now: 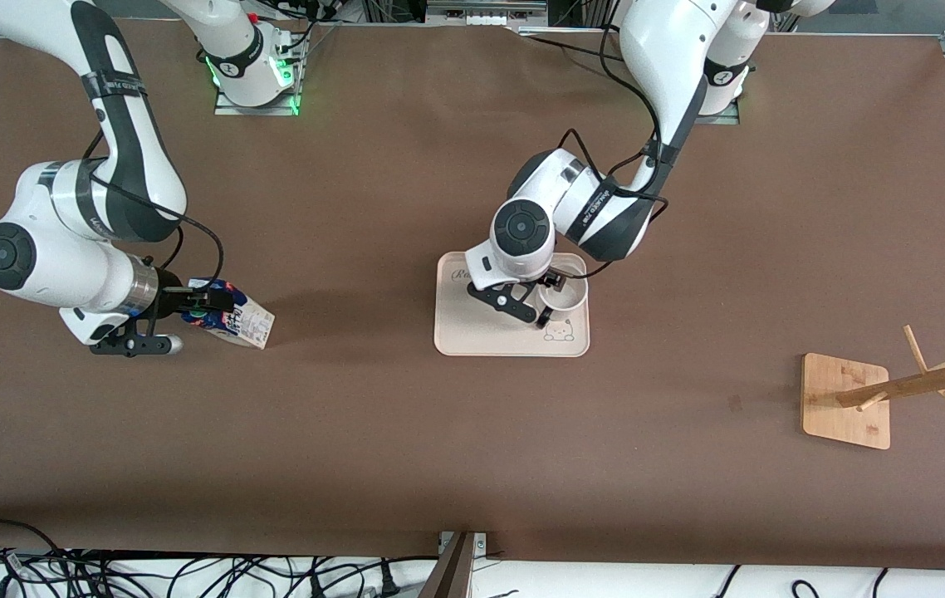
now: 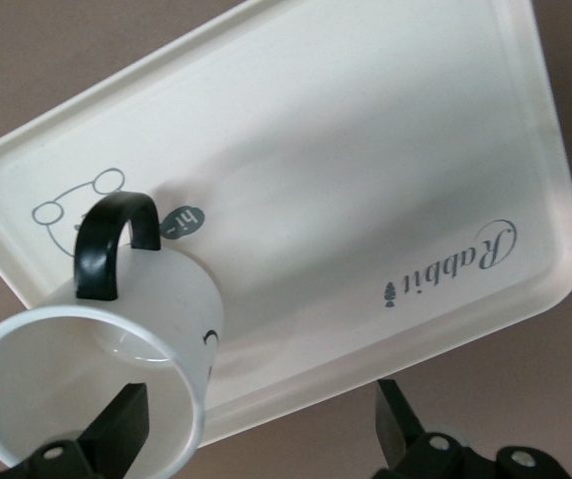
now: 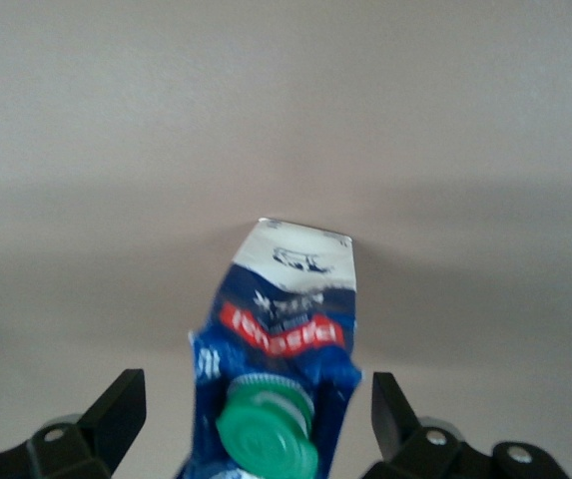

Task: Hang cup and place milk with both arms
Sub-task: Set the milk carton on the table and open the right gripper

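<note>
The white cup [image 1: 570,296] stands on the cream tray [image 1: 481,336] mid-table. My left gripper [image 1: 554,300] is low over the tray at the cup and is open. In the left wrist view one finger [image 2: 126,424] shows at the cup's mouth and the other stands well clear. The cup [image 2: 166,299] shows its black handle [image 2: 106,239] there. The blue and white milk [image 1: 242,321] stands upright on the table toward the right arm's end. My right gripper [image 1: 188,316] is open astride its top. The green cap [image 3: 266,439] sits between the fingers with gaps on both sides.
A wooden cup rack [image 1: 846,400] with pegs stands toward the left arm's end, nearer the front camera than the tray. The tray [image 2: 365,150] bears a printed "Rabbit" word and a small bear drawing. Cables lie along the front edge.
</note>
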`<action>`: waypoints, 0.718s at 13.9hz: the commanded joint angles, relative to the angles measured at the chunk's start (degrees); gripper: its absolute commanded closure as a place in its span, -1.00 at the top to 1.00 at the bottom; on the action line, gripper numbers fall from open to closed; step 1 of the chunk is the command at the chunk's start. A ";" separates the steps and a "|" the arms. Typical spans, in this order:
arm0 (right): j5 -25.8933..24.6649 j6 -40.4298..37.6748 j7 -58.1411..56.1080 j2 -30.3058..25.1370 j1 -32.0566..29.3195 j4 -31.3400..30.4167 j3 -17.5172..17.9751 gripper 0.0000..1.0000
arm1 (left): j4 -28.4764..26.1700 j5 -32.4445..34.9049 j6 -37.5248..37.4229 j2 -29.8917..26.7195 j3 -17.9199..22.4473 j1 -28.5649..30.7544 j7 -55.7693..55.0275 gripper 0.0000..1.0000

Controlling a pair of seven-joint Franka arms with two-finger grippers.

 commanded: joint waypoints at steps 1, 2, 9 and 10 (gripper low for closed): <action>0.40 -1.40 0.82 -1.44 0.28 0.91 0.11 1.00 | -0.66 -0.15 -0.98 -0.44 0.43 0.30 0.62 1.00; 0.13 -2.81 0.82 -1.61 0.28 2.22 0.19 1.00 | -0.84 -0.15 -0.98 -0.44 0.52 0.48 0.62 1.00; -5.40 -16.34 -0.15 -11.61 0.28 10.32 0.37 1.00 | -1.28 0.11 -0.63 0.70 0.78 0.65 0.26 1.00; -6.19 -18.18 -0.23 -13.46 0.28 10.32 0.37 1.00 | -1.28 0.98 -0.46 1.14 0.78 0.65 0.35 1.00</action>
